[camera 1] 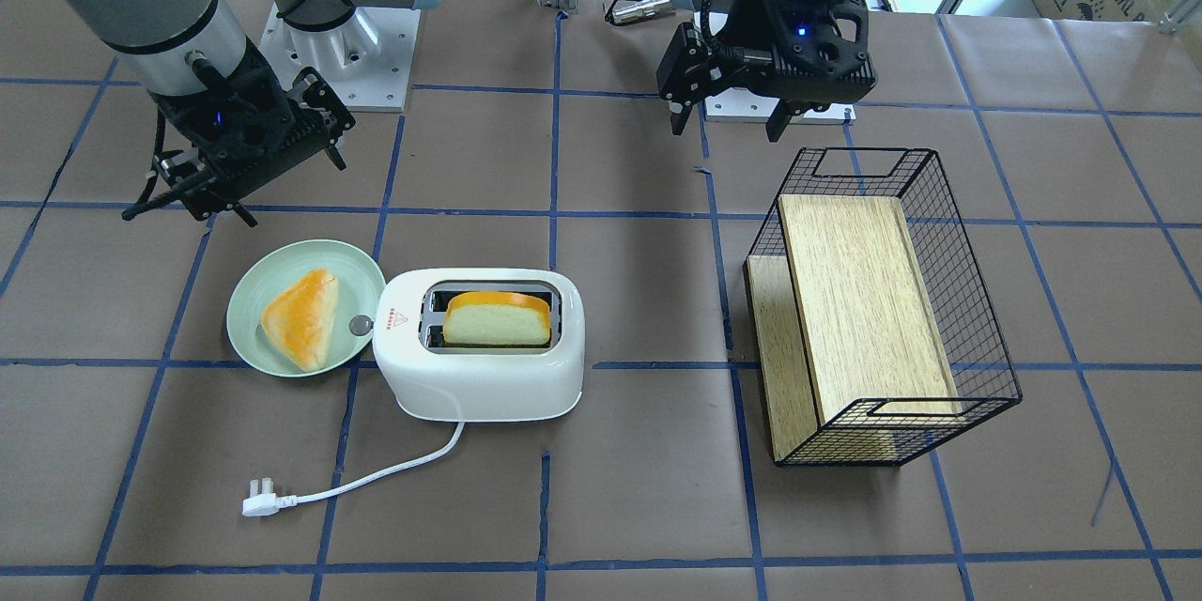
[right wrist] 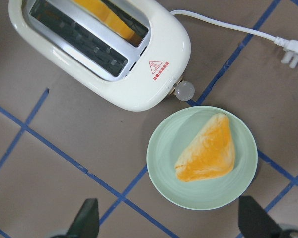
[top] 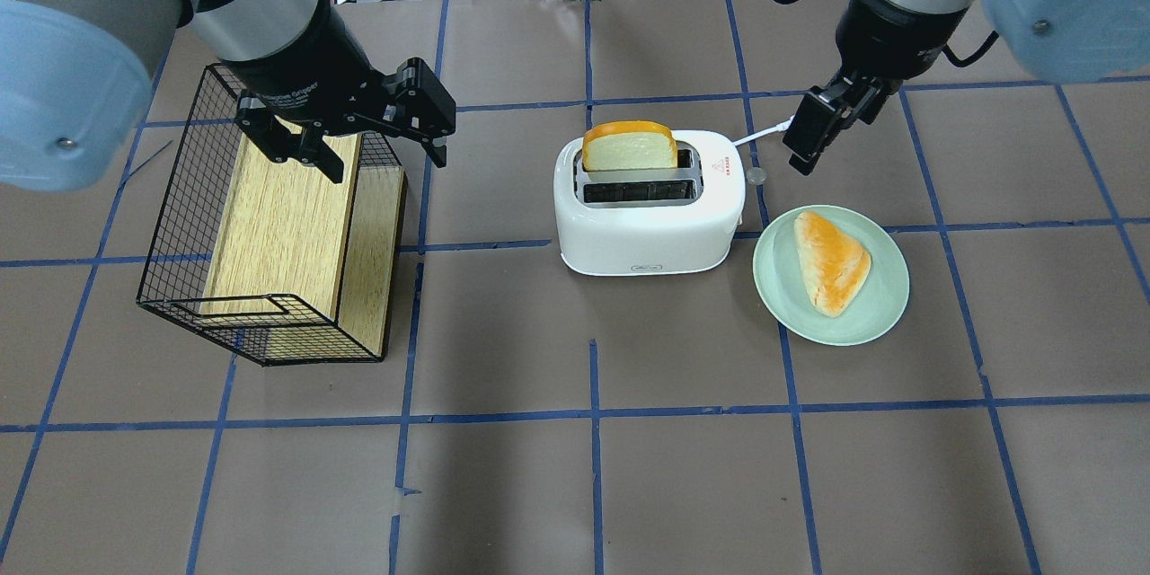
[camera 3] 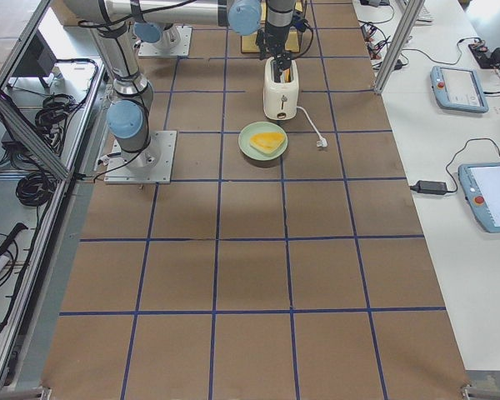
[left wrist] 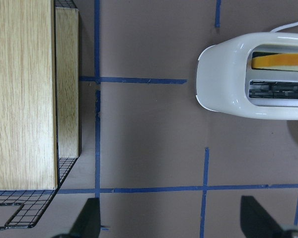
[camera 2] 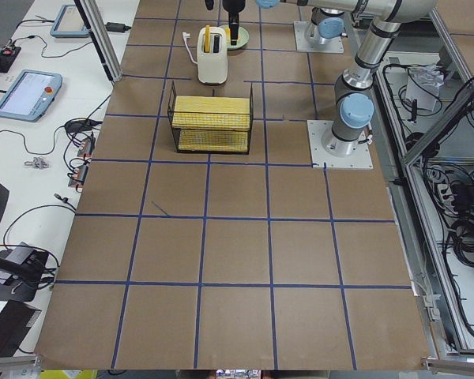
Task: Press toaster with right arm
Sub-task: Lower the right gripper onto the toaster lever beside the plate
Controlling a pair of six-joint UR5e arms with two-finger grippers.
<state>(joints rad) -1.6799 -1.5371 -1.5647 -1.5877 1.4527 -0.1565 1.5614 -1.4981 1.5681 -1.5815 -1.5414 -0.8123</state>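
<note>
The white toaster point(camera 1: 479, 385) stands mid-table with a bread slice point(camera 1: 496, 321) upright in one slot. It also shows in the overhead view point(top: 647, 238) and the right wrist view point(right wrist: 139, 89). Its silver knob point(top: 756, 175) points toward the plate. My right gripper point(top: 822, 135) is open and empty. It hovers above the table just beyond the knob end, apart from the toaster, and shows in the front view point(camera 1: 293, 192). My left gripper point(top: 386, 163) is open and empty beside the basket, away from the toaster.
A pale green plate point(top: 889, 305) with a triangular pastry point(top: 831, 260) lies next to the knob end. The toaster's white cord ends in a plug point(camera 1: 261, 500). A black wire basket point(top: 180, 225) with wooden boards lies on my left side.
</note>
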